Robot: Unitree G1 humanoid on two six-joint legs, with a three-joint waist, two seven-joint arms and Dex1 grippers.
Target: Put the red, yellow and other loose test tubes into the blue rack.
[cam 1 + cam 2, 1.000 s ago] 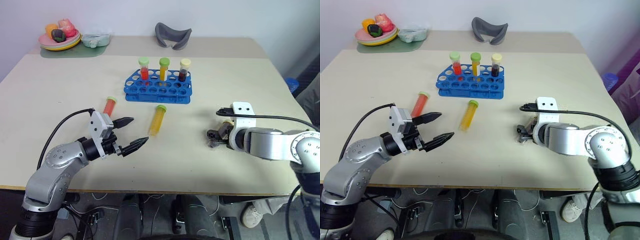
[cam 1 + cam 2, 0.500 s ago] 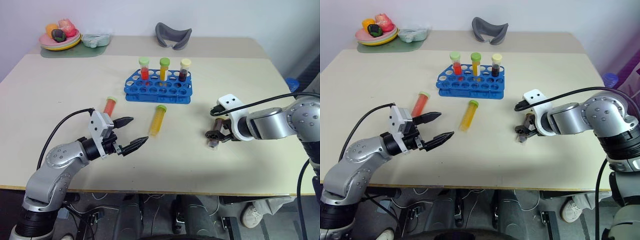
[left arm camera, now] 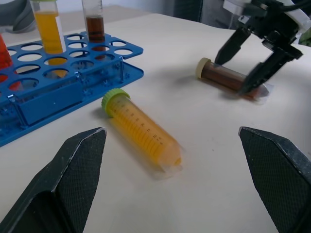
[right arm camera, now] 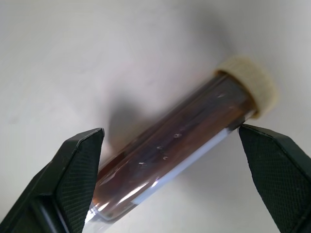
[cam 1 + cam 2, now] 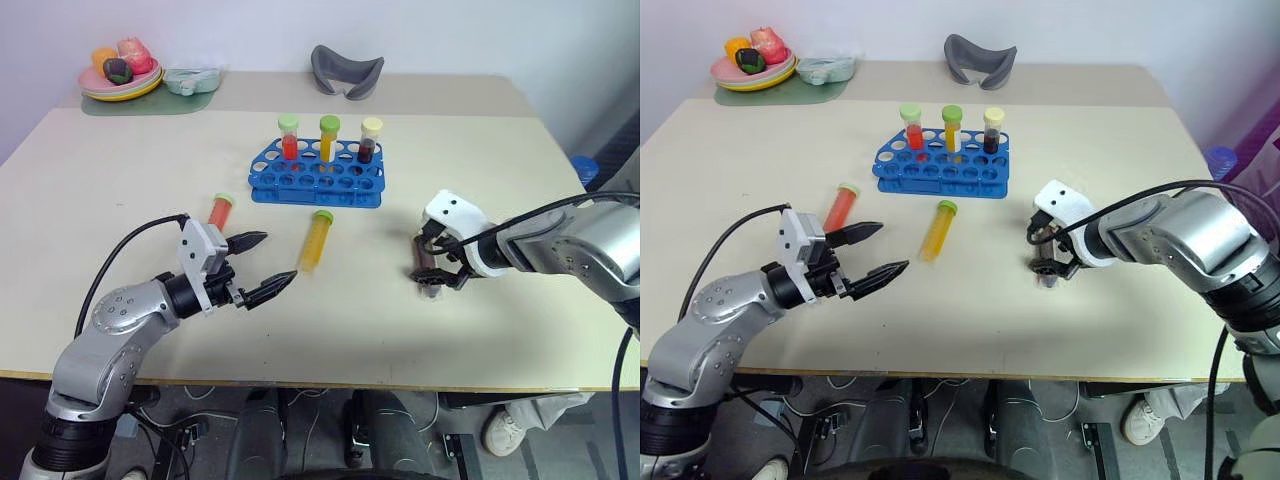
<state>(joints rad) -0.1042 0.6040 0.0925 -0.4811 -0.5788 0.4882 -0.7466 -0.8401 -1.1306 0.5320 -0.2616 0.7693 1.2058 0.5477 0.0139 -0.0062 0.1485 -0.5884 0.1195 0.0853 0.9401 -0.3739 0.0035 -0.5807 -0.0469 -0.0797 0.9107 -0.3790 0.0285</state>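
Beige tabletop carries the blue rack near the middle of its far half, with three capped tubes upright in the rack's back row. In the head views, a red tube and a yellow tube lie loose on the side of the rack toward the near edge. The left gripper hovers near the near edge, jaws spread wide and empty. Toward the right edge, the right gripper points down with fingers parted astride a brown tube lying flat.

From the left wrist, the yellow tube lies between the wide fingers, beside the rack.

From the right wrist, the brown tube lies on the table between the open fingers, unclamped.
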